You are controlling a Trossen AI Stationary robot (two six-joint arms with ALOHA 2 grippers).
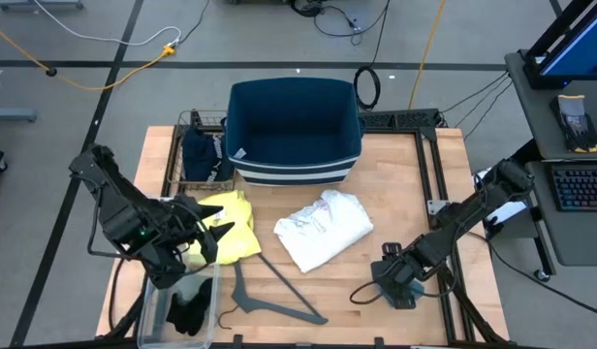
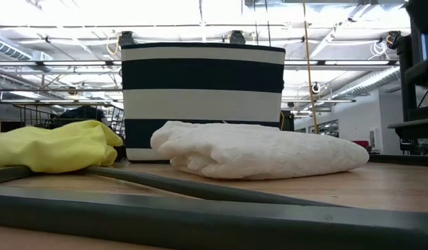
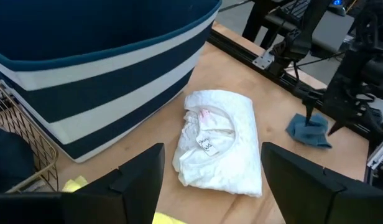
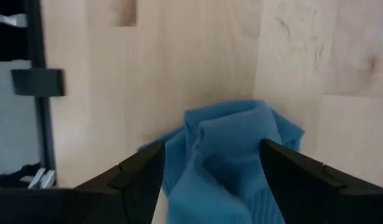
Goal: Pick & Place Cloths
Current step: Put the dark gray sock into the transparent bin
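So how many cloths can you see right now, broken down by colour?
Yellow cloth: 1
White cloth: 1
Teal rag: 1
Dark navy cloth in the wire basket: 1
Black cloth in the clear bin: 1
Total: 5 cloths. The striped tote looks empty from above.

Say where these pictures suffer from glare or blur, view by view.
Low view: ceiling lights blow out above the striped bin; the grey hanger blurs up close. Right wrist view: the teal rag is soft. High view: evenly lit.
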